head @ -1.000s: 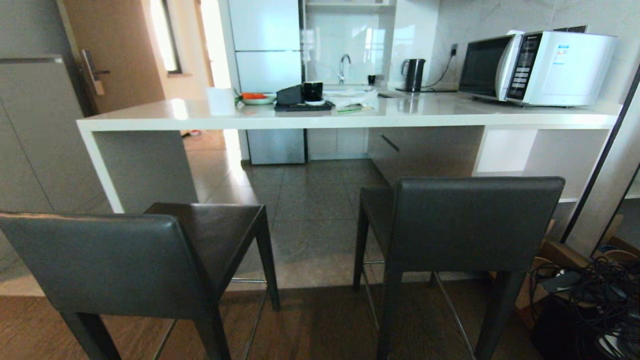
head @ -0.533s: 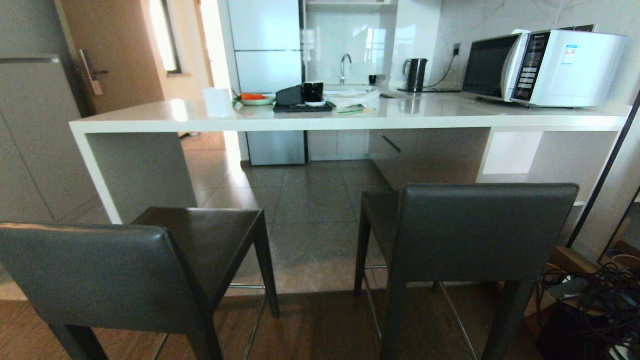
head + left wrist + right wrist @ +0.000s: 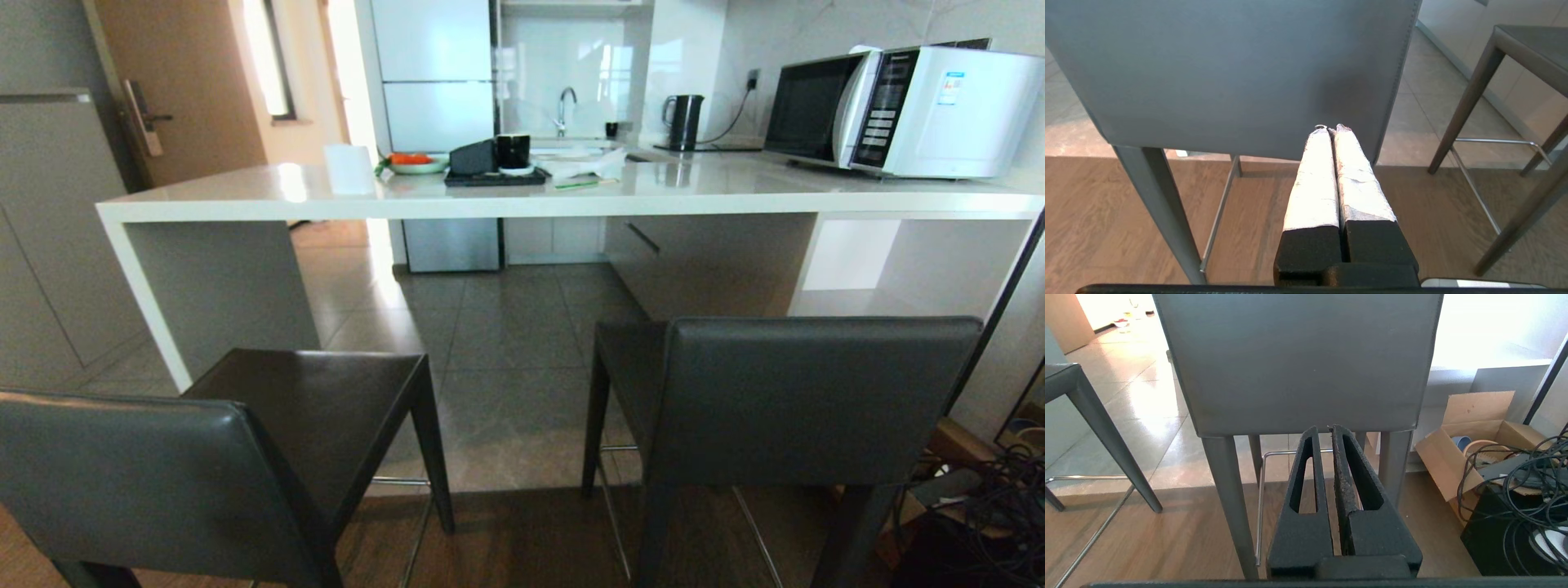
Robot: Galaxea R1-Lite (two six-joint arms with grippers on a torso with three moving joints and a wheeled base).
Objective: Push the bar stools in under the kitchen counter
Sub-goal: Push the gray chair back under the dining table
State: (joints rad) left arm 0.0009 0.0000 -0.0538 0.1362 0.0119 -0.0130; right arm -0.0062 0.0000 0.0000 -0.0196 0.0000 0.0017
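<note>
Left claw [image 3: 1331, 127] closed | head and right wrist: cardboard box [image 3: 1470, 428] | head-only: microwave [image 3: 906, 110]

Stools [image 3: 816, 400]: dark grey backs, dark seats, chrome footrests. Counter [image 3: 735, 200]: glossy white. Microwave [image 3: 914, 110]: white, black door. Kettle [image 3: 684, 121]: black. Floor [image 3: 506, 327]: grey tile, brown wood-grain nearer. Box [image 3: 1470, 437]: brown cardboard.

Wood-and-tile floor [image 3: 522, 408] — two bar stools [image 3: 784, 408], cardboard box [image 3: 1466, 445], cable tangle [image 3: 1527, 486]
</note>
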